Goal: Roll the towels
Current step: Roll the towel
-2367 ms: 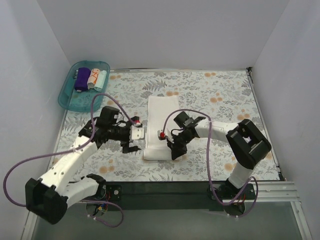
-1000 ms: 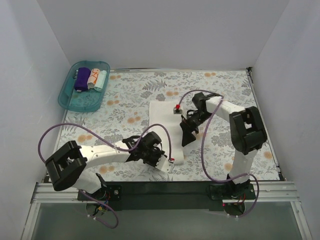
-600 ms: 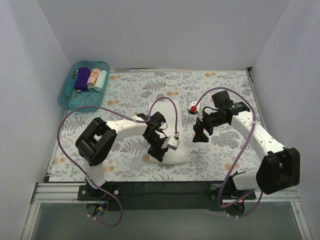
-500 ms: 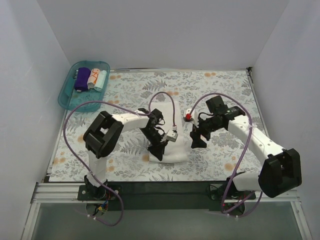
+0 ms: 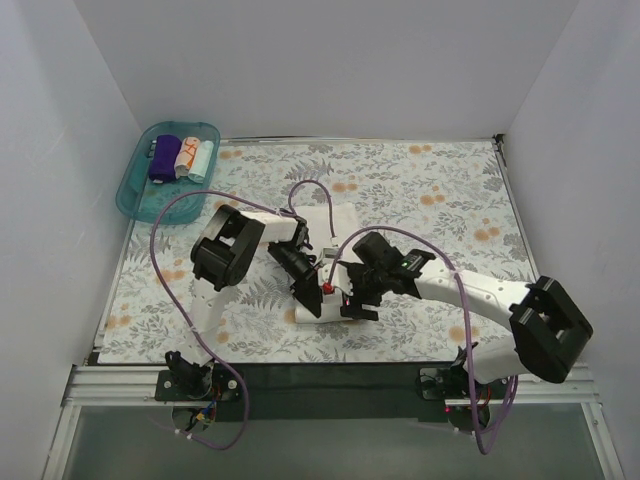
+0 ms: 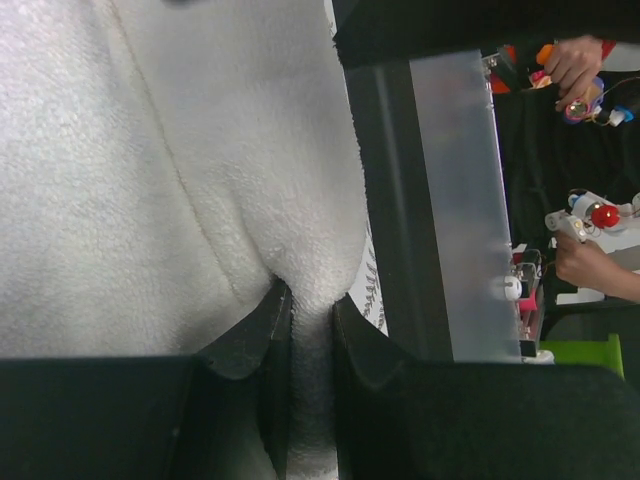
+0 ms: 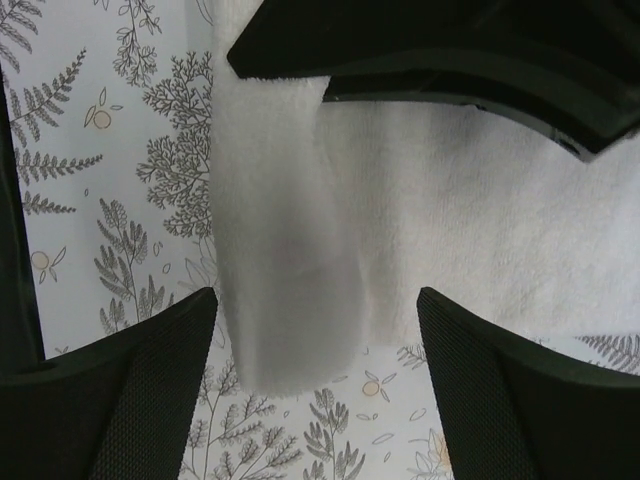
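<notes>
while the floral surface (image 5: 450, 210) lies as it did, the white towel (image 5: 335, 225) at centre frame has changed. a couple of seconds ago it was a flat strip. now its lower end is bunched into a thick fold, so i judge the first turn of the roll is only beginning. its long axis runs up and down the top view, slightly tilted, with the free end toward the upper edge and the gathered end toward the arms' bases. the teal tray (image 5: 135, 198) sits well apart in the upper left. the right arm (image 5: 470, 290) has swung in from the right of the towel within the last half second. its jaws stand wide open, straddling the folded end without gripping it. the left arm (image 5: 225, 250) keeps its jaws closed on a pinch of that same end. in the tray, side by side, lie a purple roll (image 5: 165, 160), a white-orange roll (image 5: 184, 157) and a pale teal roll (image 5: 204, 158).
</notes>
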You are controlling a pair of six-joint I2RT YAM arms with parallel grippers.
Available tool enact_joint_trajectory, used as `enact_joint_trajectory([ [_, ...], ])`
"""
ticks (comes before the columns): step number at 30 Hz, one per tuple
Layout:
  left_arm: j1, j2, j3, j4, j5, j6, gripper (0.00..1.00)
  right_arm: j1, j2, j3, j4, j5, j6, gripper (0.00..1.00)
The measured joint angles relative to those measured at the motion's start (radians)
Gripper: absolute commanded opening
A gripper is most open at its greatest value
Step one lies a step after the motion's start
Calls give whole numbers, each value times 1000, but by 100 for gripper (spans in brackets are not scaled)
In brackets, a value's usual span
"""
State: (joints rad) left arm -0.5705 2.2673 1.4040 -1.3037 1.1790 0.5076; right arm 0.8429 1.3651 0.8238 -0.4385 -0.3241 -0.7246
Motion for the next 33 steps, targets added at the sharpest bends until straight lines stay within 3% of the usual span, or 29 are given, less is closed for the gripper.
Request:
enact_joint_trajectory([
  [9, 17, 25, 19, -36, 0, -10, 12, 68, 109, -3, 87, -2, 19, 56],
  [12, 19, 36, 30, -50, 3, -15, 14, 69, 116, -3, 89, -37, 23, 37],
  [14, 19, 37, 30, -51, 3, -18, 19, 68, 139, -3, 96, -42, 32, 31],
  [15, 19, 37, 31, -52, 2, -19, 21, 66, 154, -2, 100, -43, 36, 16],
  [17, 21, 37, 31, -56, 0, -23, 30, 56, 187, 17, 103, -57, 35, 1],
  [20, 32, 27, 26, -64, 0, -34, 40, 31, 208, 37, 91, -102, 47, 1],
  [26, 78, -100, -45, 31, -75, -40, 46, -12, 251, 81, 41, -214, 38, 1],
  [33, 286, -419, -124, 224, -232, -82, 53, -116, 422, 222, -122, -430, 28, 1],
])
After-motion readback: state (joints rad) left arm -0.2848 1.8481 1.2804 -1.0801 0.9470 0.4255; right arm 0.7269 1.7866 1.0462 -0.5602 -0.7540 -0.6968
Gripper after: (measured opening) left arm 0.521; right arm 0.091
